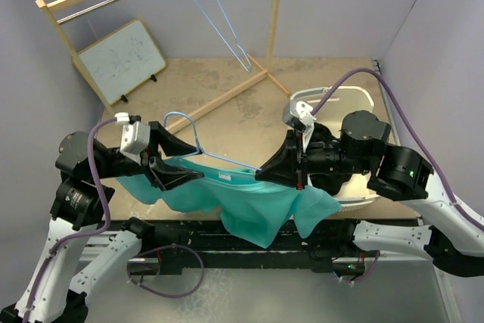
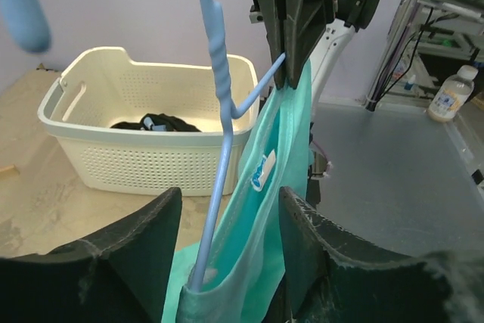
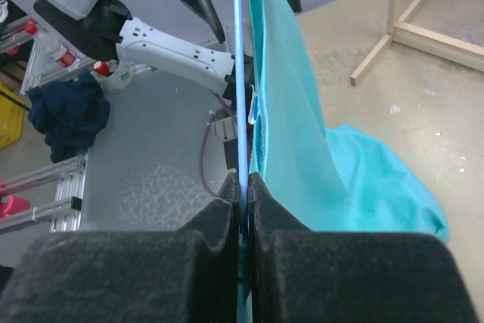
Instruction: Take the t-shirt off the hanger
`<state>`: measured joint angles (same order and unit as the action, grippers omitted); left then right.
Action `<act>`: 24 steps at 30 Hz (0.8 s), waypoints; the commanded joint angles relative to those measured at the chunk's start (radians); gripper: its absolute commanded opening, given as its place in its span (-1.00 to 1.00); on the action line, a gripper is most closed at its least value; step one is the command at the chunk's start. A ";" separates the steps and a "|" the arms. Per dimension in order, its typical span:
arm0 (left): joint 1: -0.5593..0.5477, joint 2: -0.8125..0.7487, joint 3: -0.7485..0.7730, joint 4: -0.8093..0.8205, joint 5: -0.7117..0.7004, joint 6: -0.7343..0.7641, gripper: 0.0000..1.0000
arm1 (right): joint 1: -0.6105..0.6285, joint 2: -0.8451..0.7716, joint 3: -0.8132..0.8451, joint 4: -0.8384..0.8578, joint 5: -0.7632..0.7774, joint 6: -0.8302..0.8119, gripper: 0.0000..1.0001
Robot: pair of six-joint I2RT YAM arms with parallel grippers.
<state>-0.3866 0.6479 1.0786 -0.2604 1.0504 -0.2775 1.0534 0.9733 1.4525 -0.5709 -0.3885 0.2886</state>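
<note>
A teal t-shirt [image 1: 249,202] hangs on a light blue hanger [image 1: 183,120] held high over the table's near edge; its hem spills past the edge. My right gripper [image 1: 266,170] is shut on the hanger's wire [image 3: 240,73], with the shirt [image 3: 287,111] draped just to its right; the jaws are pressed together [image 3: 243,187]. My left gripper [image 1: 190,175] is open, its fingers straddling the shirt's collar [image 2: 265,209] and the hanger arm [image 2: 219,73], and closing [image 2: 229,209]. The right gripper [image 2: 291,51] shows at the top of the left wrist view.
A white perforated basket [image 1: 355,100] with dark clothes [image 2: 155,122] stands at the right. A wooden clothes rack [image 1: 227,96] with another blue hanger [image 1: 219,24] stands at the back. A small whiteboard [image 1: 121,58] leans at the back left.
</note>
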 commanded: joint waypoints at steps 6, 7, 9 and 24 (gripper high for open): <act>0.002 -0.009 0.014 0.021 -0.037 0.019 -1.00 | 0.000 -0.040 0.022 0.087 0.037 0.032 -0.86; 0.002 -0.015 0.021 0.018 -0.050 0.022 -1.00 | 0.000 -0.050 0.018 0.078 0.063 0.036 -0.56; 0.003 -0.023 0.052 -0.024 -0.082 0.049 -1.00 | 0.000 -0.083 -0.001 0.042 0.113 0.038 -0.09; 0.002 -0.044 0.232 -0.228 -0.155 0.157 -1.00 | -0.001 -0.332 -0.141 -0.071 0.237 0.045 0.41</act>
<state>-0.3885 0.5995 1.2789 -0.5079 0.8963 -0.1192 1.0527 0.6350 1.3579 -0.6613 -0.1726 0.3275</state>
